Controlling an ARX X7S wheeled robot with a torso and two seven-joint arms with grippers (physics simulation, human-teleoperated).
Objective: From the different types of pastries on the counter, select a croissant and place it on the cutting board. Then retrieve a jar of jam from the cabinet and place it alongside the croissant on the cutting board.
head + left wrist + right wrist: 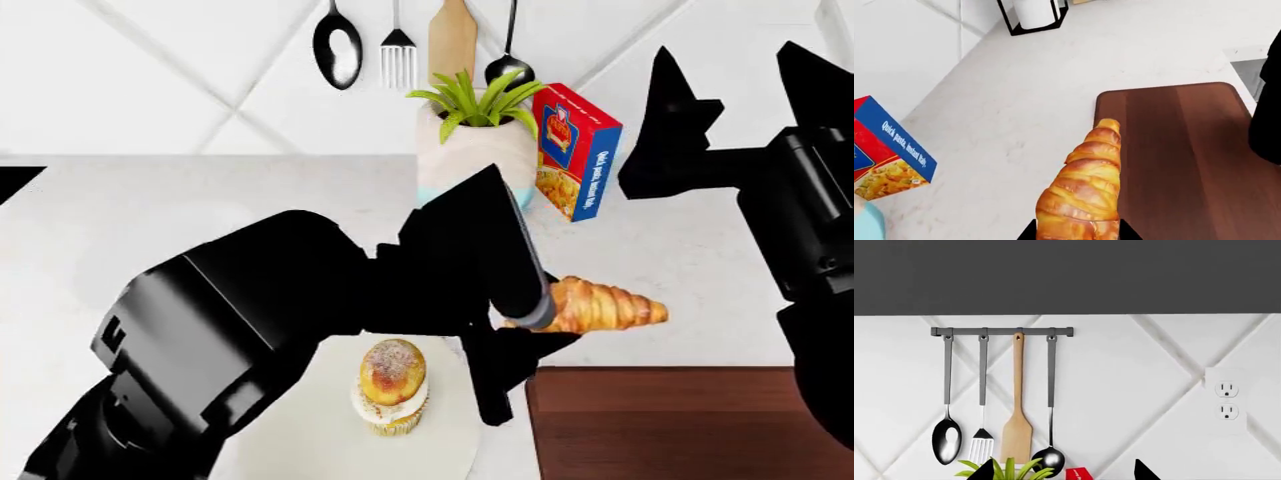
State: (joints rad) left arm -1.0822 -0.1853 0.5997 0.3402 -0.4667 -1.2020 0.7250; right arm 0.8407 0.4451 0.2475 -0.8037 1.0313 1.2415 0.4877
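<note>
Left end effector (pixel 527 325) pinches the croissant (pixel 603 305) at one end, above the table (pixel 1021 100) beside the board (pixel 1181 150) (light, flaky, crushable); right end effector (pixel 727 100) spread.

The left gripper (pixel 514 325) hides the croissant's (pixel 603 305) near end; the cutting board (pixel 687 425) is cut off.

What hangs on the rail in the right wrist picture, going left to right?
Spoon → fork → wooden spatula → ladle, all on the rail.
</note>
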